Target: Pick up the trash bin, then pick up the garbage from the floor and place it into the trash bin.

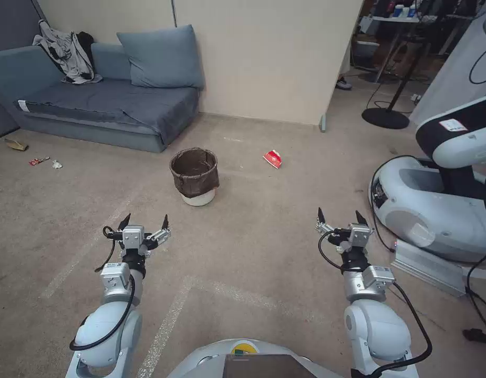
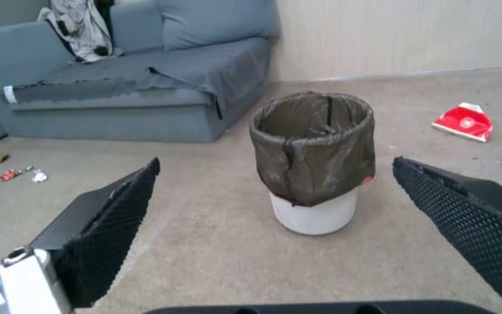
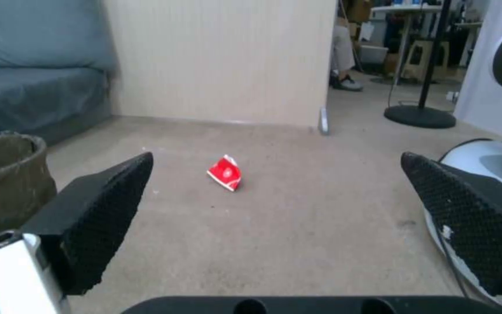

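Step in hand: The opening one, by the look of it. The trash bin (image 1: pixel 194 176) stands upright and untouched on the carpet, with no litter visible inside its dark liner.

Trash bin: On the floor just out from the corner of the grey sofa (image 1: pixel 103 102), white base showing below the brown bag folded over its rim.

Left gripper (image 1: pixel 145 222): Held above the carpet short of the bin and apart from it, fingers spread wide and empty; its wrist view frames the bin squarely between the two black pads (image 2: pixel 111 218).

Right gripper (image 1: pixel 338 214): Level with the left one but farther from the bin on its right side, fingers likewise spread, holding nothing.

Garbage: A red-and-white carton (image 1: pixel 272 158) lies near the bin on its right. A tan paper bag (image 1: pixel 15 144), a red wrapper (image 1: pixel 38 161) and a white scrap (image 1: pixel 57 165) lie well to the bin's left, by the sofa's other end.

Bystander: A second white robot (image 1: pixel 437 189) is parked well to the bin's right.

Next move calls for: Closing the gap to the bin, probably with the left gripper, and taking hold of the rim without tipping it.
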### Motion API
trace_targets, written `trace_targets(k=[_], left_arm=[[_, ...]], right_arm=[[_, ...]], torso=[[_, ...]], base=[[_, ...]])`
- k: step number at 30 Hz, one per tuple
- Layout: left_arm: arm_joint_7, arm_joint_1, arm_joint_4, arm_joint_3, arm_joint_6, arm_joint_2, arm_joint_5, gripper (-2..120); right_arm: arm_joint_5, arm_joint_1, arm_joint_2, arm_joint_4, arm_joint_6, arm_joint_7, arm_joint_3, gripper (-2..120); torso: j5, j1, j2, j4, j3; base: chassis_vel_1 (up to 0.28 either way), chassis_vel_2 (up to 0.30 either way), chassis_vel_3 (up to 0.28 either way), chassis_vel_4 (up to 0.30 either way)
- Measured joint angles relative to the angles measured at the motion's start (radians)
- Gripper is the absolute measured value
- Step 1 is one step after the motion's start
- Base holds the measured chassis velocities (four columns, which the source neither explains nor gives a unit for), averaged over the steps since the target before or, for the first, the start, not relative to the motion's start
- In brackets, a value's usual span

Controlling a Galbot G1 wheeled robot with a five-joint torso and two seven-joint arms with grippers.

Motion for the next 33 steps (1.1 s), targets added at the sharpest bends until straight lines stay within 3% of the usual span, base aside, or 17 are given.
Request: trace_targets(k=[33], left_arm=[[0.002, 0.000, -0.011, 0.000, 0.000, -0.001, -0.006, 100]], right_arm=[[-0.002, -0.002, 0.000, 0.000, 0.005, 0.003, 0.000, 100]], torso=[[-0.0001, 0.000, 0.000, -0.0002, 0.000]], base=[[-0.153, 0.153, 0.155, -0.152]])
